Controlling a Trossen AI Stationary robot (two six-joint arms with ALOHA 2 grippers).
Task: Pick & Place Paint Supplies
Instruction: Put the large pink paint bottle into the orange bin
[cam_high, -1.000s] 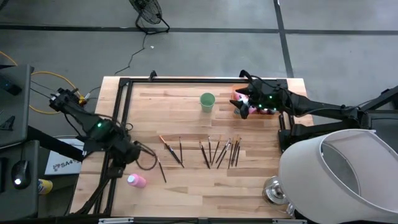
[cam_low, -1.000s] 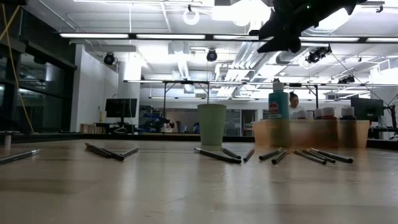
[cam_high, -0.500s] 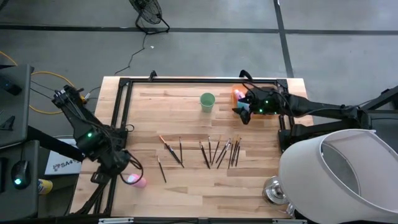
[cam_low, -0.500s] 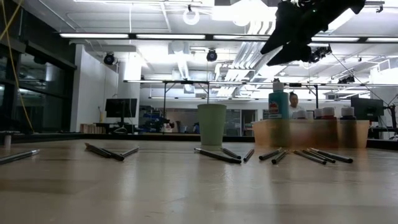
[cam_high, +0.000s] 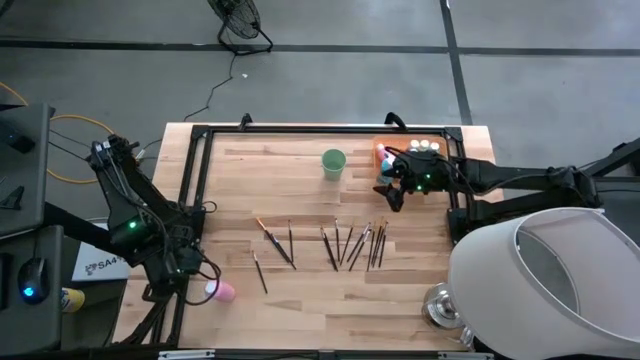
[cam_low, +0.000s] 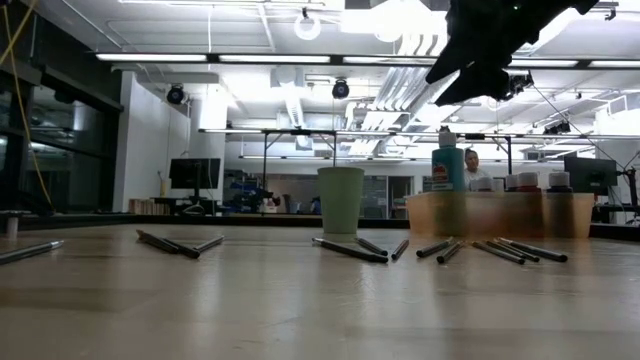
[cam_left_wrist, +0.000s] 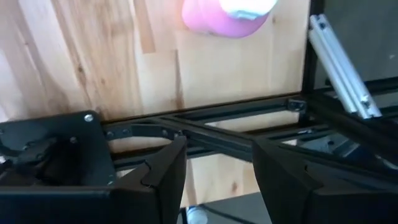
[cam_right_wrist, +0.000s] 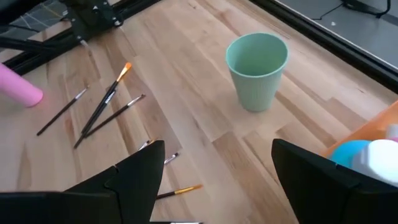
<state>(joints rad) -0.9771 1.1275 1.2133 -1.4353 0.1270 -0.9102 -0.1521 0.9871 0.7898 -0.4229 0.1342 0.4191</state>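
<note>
Looking down from the high view, we are taking the light green cup (cam_high: 334, 162) as our landmark. The brushes (cam_high: 340, 243) are lying fanned on the wooden counter (cam_high: 300, 290) just nearside of it. The pink bottle (cam_high: 220, 291) is lying well off toward the left pincer (cam_high: 183, 270). The orange tray (cam_high: 381, 146) with its capped bottles is sitting beside the cup, near the right pincer (cam_high: 391, 190).

In the low view, the brushes (cam_low: 350, 249) are reading as thin, stiff and light.

In the left wrist view, the pincer is spread and empty, short of the smooth, rounded bottle (cam_left_wrist: 227, 14); we are judging it slippery, best pinched across its body.

In the right wrist view, the pincer is spread wide short of the cup (cam_right_wrist: 257, 70).
</note>
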